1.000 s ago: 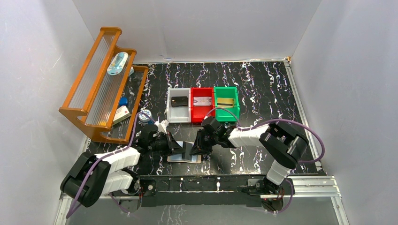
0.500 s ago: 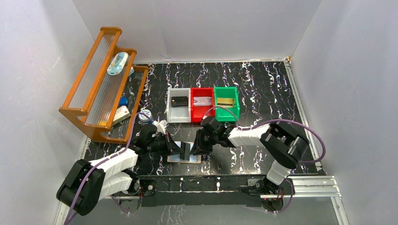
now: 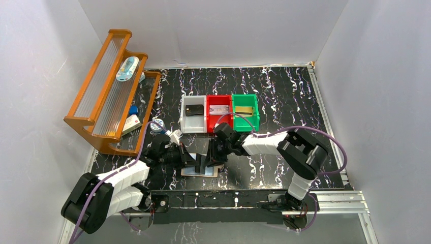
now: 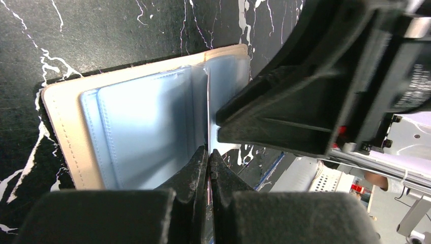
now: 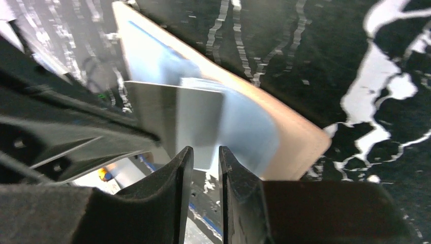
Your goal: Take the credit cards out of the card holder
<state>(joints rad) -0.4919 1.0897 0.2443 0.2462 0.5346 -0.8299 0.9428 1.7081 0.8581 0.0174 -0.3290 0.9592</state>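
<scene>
**Left claw** (image 4: 208, 152): fingers pressed all but together on the near edge of a thin grey card (image 5: 175, 117), which stands upright over the pale blue pockets of the small tan bifold card holder (image 4: 61, 132).

**Right claw** (image 5: 205, 152): fingers narrowly apart, with nothing seen gripped. Its tips are lowered over the holder half nearer the right arm, just beside the card (whether they touch cannot be judged).

**Card holder**: lies open and flat on the black white-veined bench (image 3: 284, 96), between the two arms. Its near side is close to the bench's near edge and the metal rail (image 3: 335, 201).

**Open room**: bare bench shows between the holder and three plastic bins beyond it, the grey bin (image 3: 193, 127), the red bin (image 3: 219, 124) and the green bin (image 3: 245, 122). A wooden slatted rack (image 3: 109, 91) stands well apart along the left side.

**Views**: the left wrist view shows the card only as an edge-on line. The right wrist view shows its grey face. From above it shows as a dark strip between the claws.
</scene>
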